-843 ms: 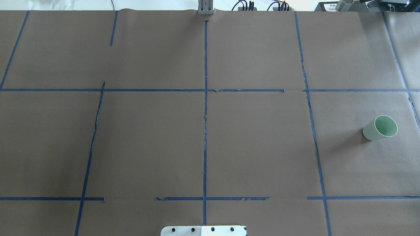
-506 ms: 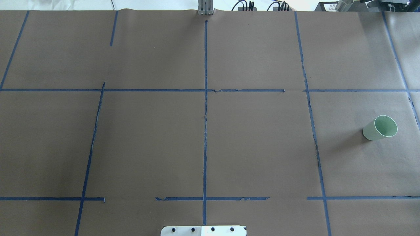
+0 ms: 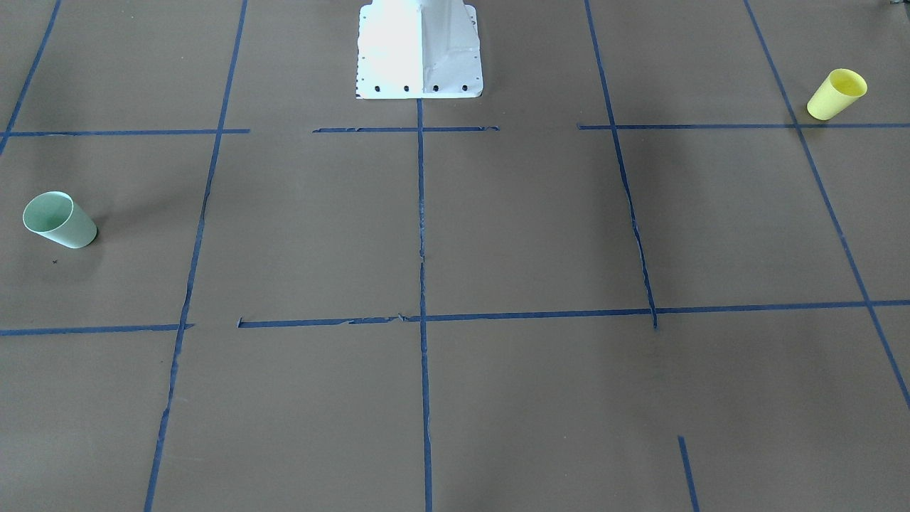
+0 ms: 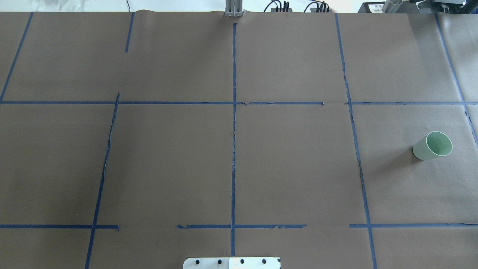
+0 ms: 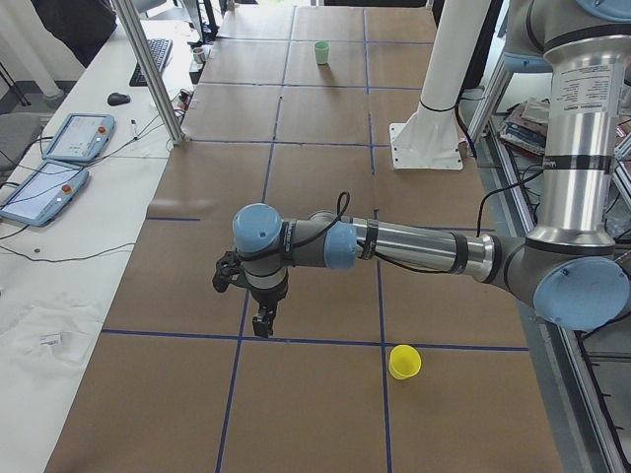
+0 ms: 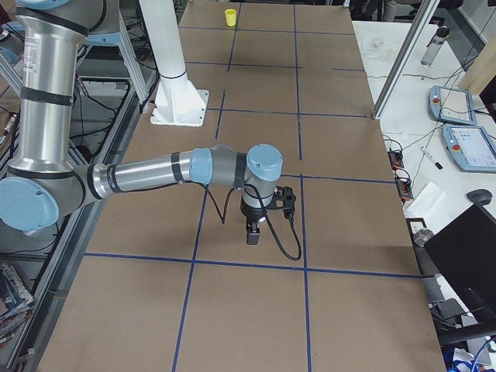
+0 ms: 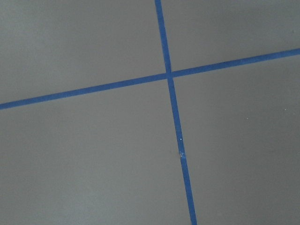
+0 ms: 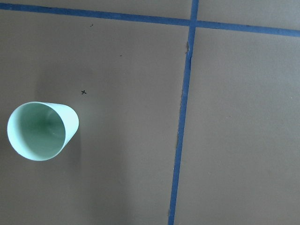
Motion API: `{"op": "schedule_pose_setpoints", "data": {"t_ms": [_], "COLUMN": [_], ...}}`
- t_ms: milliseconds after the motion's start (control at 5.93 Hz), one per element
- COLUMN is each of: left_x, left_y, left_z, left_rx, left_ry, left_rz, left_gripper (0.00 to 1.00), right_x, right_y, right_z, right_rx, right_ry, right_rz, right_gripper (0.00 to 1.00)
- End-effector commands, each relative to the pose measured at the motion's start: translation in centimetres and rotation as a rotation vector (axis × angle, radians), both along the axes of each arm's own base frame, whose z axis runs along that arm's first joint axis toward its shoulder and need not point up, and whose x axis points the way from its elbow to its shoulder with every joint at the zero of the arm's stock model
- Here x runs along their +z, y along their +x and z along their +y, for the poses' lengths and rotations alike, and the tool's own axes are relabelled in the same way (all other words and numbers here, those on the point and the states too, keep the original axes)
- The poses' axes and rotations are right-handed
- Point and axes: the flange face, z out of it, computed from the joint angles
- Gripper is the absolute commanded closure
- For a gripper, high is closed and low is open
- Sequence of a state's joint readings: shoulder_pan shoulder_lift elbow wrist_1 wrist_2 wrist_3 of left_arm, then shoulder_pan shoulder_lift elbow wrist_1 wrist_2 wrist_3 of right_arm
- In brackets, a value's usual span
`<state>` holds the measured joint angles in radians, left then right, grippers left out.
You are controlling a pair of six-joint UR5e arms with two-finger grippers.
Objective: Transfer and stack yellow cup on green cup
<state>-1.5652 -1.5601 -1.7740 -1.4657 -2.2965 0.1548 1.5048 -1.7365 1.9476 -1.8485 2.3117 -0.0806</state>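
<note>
The yellow cup (image 3: 837, 94) stands upright on the robot's left side of the table, near its own edge; it also shows in the exterior left view (image 5: 404, 362) and far off in the exterior right view (image 6: 230, 17). The green cup (image 4: 432, 145) stands upright on the robot's right side, also in the front-facing view (image 3: 60, 220) and the right wrist view (image 8: 42, 131). The left gripper (image 5: 262, 320) hangs over the table, apart from the yellow cup. The right gripper (image 6: 253, 232) hangs above the table near the green cup. I cannot tell whether either is open or shut.
Brown paper with a blue tape grid (image 4: 233, 112) covers the table. The white robot base (image 3: 419, 50) stands at the table's near-robot edge. Tablets and cables (image 5: 59, 158) lie on a side bench beyond the far edge.
</note>
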Motion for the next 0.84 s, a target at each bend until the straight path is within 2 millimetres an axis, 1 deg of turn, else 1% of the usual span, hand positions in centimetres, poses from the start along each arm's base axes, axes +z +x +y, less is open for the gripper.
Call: {"op": "schedule_pose_setpoints", "data": {"t_ms": [0,169,337,506,674], "left_x": [-5.9,-6.9,-7.8,-7.6,-7.6], "left_y": [0.0,0.0,0.6,2.5,6.2], "left_z": [-0.3,0.0,-0.2,0.1,0.6], "left_rx": [-0.05,-0.067,-0.128,-0.161,-0.226], "left_ry": [0.079,0.103,0.096,0.072,0.039], "left_rz": [0.012,0.012,0.01,-0.016,-0.057], "left_gripper": [0.0,0.0,0.0,0.0,0.0], "right_x": [0.0,0.0,0.0,0.0,0.0], "right_y": [0.0,0.0,0.0,0.0,0.0], "right_z": [0.1,0.1,0.1,0.1,0.1], "right_rx": [-0.001,0.001,0.001,0.001,0.0], "right_ry": [0.001,0.0,0.0,0.0,0.0], "right_rz": [0.0,0.0,0.0,0.0,0.0], "right_gripper": [0.0,0.0,0.0,0.0,0.0]}}
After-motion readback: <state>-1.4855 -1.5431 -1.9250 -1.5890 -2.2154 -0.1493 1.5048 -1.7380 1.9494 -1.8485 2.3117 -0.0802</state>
